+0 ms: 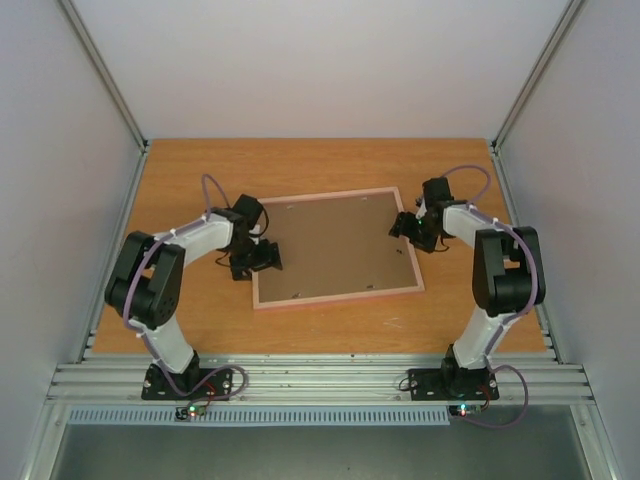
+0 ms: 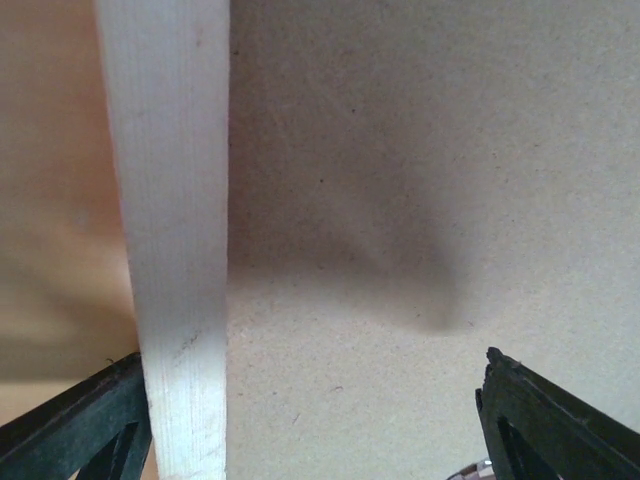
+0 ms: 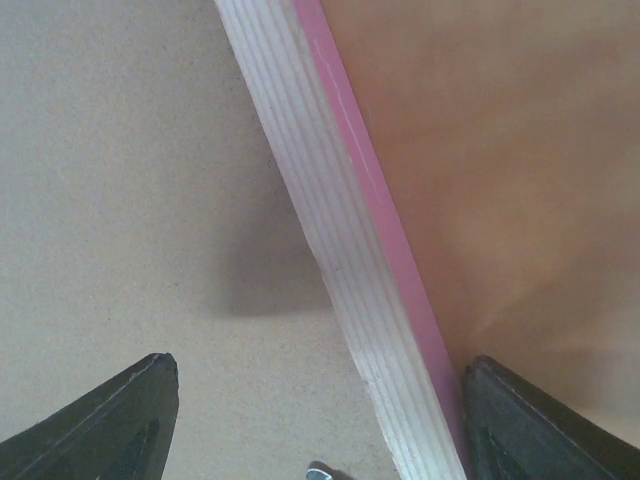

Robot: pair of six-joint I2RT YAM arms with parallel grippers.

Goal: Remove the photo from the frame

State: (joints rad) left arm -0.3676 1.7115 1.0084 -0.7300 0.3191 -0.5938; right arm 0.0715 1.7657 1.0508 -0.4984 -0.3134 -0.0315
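I am seeing the frame (image 1: 340, 297) lying back-up in the middle of the counter (image 1: 330, 165), with its brown backing board (image 1: 330, 245) filling the opening, so the photo is hidden from me. My left jaws are standing spread across the frame's left rail and my right jaws spread across its right rail, neither pinching anything.

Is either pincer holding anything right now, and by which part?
Nothing is held. The left pincer and right pincer are both open, each straddling a side rail of the frame without clamping it.
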